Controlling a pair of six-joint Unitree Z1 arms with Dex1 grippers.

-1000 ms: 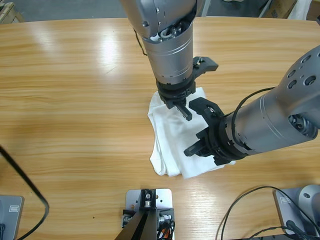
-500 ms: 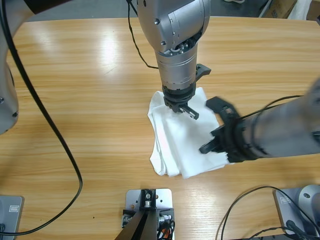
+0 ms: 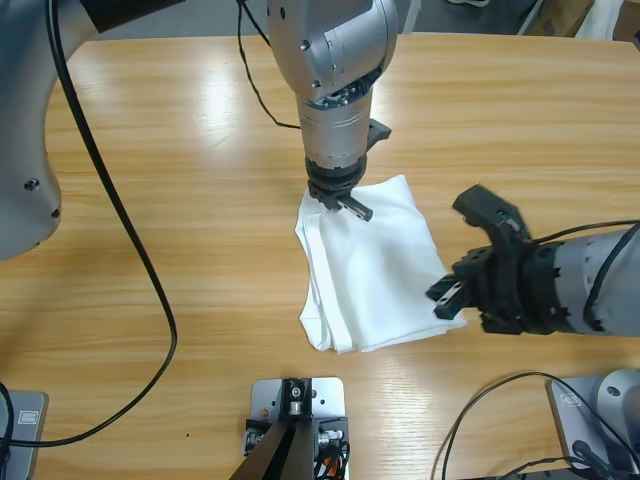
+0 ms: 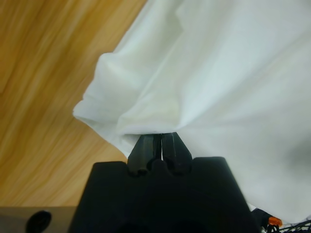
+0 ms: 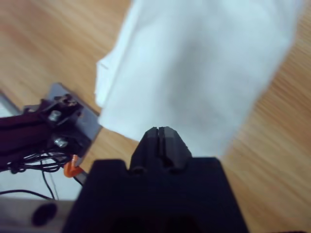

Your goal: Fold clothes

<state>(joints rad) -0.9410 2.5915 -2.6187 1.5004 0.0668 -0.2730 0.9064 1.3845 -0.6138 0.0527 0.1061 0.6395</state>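
The white T-shirt (image 3: 375, 270) lies folded into a rough rectangle on the wooden table (image 3: 150, 200), with layered edges along its left side. My left gripper (image 3: 352, 207) comes down from the top and sits at the shirt's far left corner. In the left wrist view its jaws are shut (image 4: 158, 141), and the edge of the shirt (image 4: 233, 73) lies over their tips. My right gripper (image 3: 447, 297) reaches in from the right and sits just off the shirt's near right corner. Its jaws are shut (image 5: 161, 132) and hold nothing, short of the shirt (image 5: 194, 63).
A black cable (image 3: 130, 260) loops across the left part of the table. Another cable (image 3: 480, 400) curls at the front right. Bare wood (image 3: 200, 330) surrounds the shirt on the left and front. The table's far edge (image 3: 180, 38) runs along the top.
My left gripper has moved slightly left and back at the far edge of the shirt. My right gripper has drawn back to the right, off the shirt. The shirt keeps its shape.
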